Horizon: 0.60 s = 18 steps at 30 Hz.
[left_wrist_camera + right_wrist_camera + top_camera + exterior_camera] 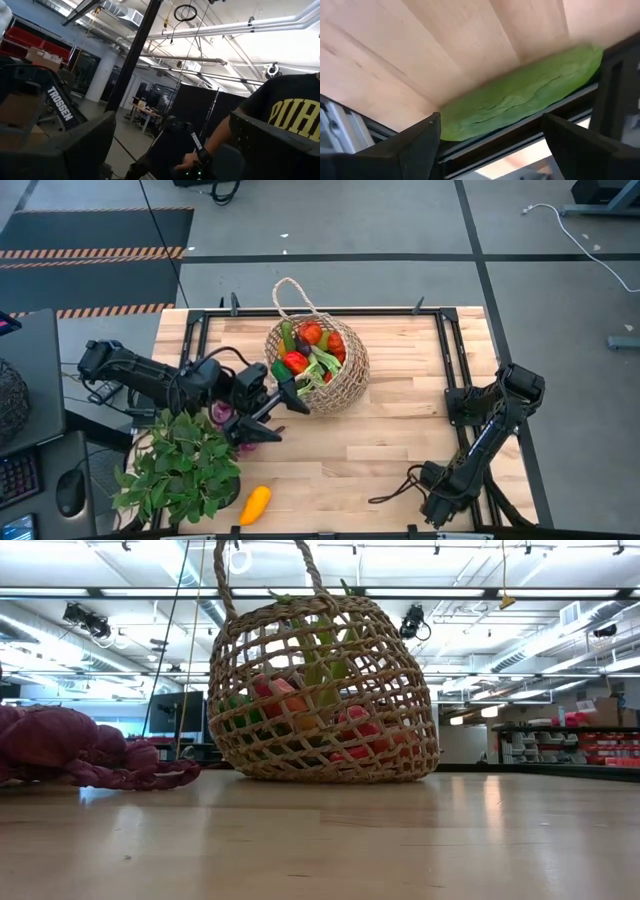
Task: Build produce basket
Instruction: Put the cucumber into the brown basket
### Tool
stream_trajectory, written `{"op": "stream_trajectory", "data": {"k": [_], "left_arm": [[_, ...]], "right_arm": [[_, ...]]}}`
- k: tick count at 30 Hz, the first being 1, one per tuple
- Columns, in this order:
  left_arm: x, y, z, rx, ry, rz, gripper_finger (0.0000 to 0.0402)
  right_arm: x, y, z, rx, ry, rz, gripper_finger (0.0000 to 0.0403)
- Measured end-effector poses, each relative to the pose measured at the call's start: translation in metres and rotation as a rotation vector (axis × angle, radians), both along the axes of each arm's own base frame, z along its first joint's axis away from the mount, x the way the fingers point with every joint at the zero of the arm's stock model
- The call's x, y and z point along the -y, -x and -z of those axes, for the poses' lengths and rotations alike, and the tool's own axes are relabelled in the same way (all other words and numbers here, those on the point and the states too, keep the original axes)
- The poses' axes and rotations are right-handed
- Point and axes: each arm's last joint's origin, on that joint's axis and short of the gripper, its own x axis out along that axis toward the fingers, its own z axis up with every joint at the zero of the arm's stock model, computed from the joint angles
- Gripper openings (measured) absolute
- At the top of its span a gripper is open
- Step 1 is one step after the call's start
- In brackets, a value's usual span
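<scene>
The tan woven basket [320, 368] stands on its base at the table's far middle, one loop handle [288, 288] toward the far edge. It holds red, orange and green produce [305, 350]. The low view shows the basket [325, 690] with produce behind its weave. A purple string [228, 418] lies on the table left of it, also in the low view [70, 750]. A yellow squash [255, 503] rests near the near edge. My left gripper [278, 415] is open beside the basket's left side, tipped upward. My right gripper [432, 505] waits open at the near right.
A leafy potted plant [180, 468] stands at the near left corner, close under my left arm. Dark frame rails [450, 350] run along the table's sides. A flat green thing [520, 100] lies at the table edge in front of my right gripper. A person [285, 115] shows beyond the table.
</scene>
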Motion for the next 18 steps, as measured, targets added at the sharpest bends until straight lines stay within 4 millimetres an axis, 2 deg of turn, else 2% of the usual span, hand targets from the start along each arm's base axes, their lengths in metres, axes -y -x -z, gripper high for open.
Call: {"op": "stream_trajectory", "data": {"k": [13, 18], "left_arm": [[0.003, 0.001, 0.000, -0.004, 0.003, 0.014, 0.0396], [0.003, 0.001, 0.000, -0.005, 0.005, 0.015, 0.0396]], "right_arm": [[0.006, 0.015, 0.013, -0.060, -0.176, -0.403, 0.0348], [0.003, 0.018, 0.013, -0.050, -0.218, -0.487, 0.0348]]}}
